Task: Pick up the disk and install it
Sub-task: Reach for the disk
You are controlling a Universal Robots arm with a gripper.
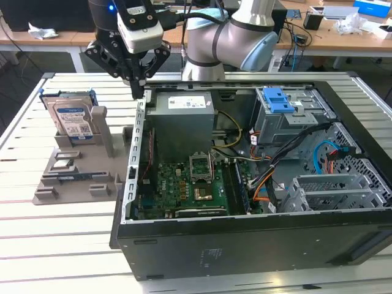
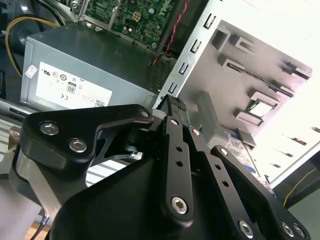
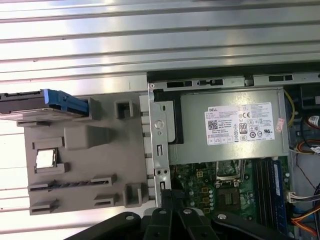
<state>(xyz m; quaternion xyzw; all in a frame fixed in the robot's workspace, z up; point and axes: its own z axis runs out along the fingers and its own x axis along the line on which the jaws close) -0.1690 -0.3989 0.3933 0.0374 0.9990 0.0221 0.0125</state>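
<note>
The disk (image 1: 72,120) stands upright on its edge in a slot of the grey holder (image 1: 73,179), at the exterior view's left; its white-and-blue label faces the camera and blue rails frame it. In the first wrist view the disk (image 3: 42,104) is seen edge-on with a blue rail along it. My gripper (image 1: 138,92) hangs above the left wall of the open computer case (image 1: 245,248), to the right of the disk and apart from it. Its fingers are shut together with nothing between them, and they also appear in both wrist views (image 3: 172,199) (image 2: 175,103).
Inside the case lie the grey power-supply box (image 1: 184,116) with a white sticker, the green motherboard (image 1: 184,190), a drive cage with a blue latch (image 1: 275,99) and loose cables. The slatted white table (image 1: 55,245) carries everything. Desks with clutter stand behind.
</note>
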